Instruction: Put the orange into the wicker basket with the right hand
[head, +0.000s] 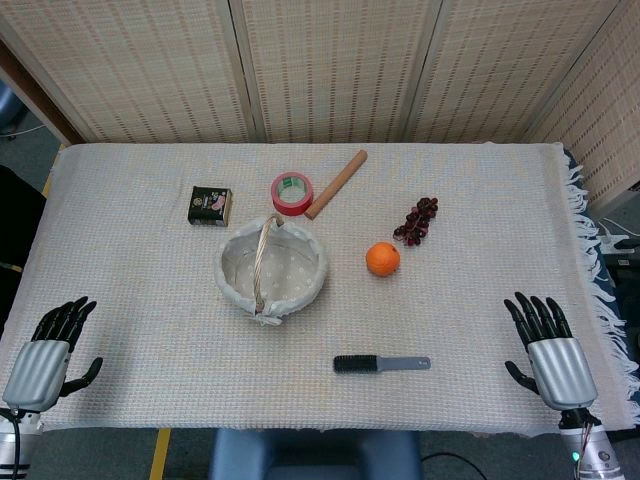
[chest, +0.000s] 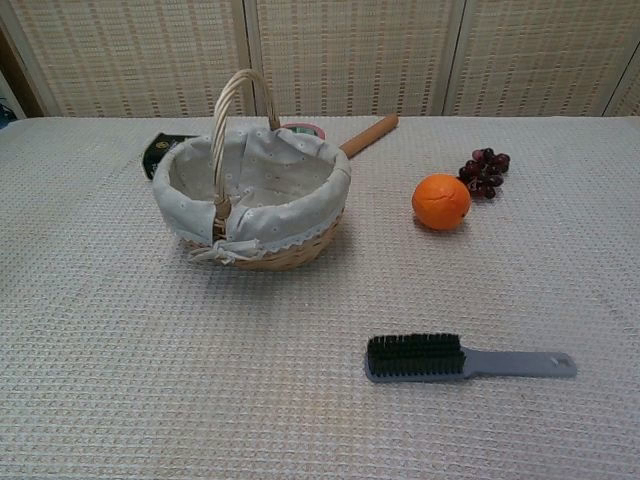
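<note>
brush (chest: 466, 359) before orange (chest: 441, 201), grapes (chest: 485, 170) behind

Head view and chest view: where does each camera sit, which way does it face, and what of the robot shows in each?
Head view: sits high, looks steeply down on the table; shows the left robot hand and right robot hand at the near edge, fingers apart, holding nothing.
Chest view: sits low at the near edge, looks across the table toward the screen; no part of the robot shows.
Shared: basket, orange, grapes, brush.
</note>
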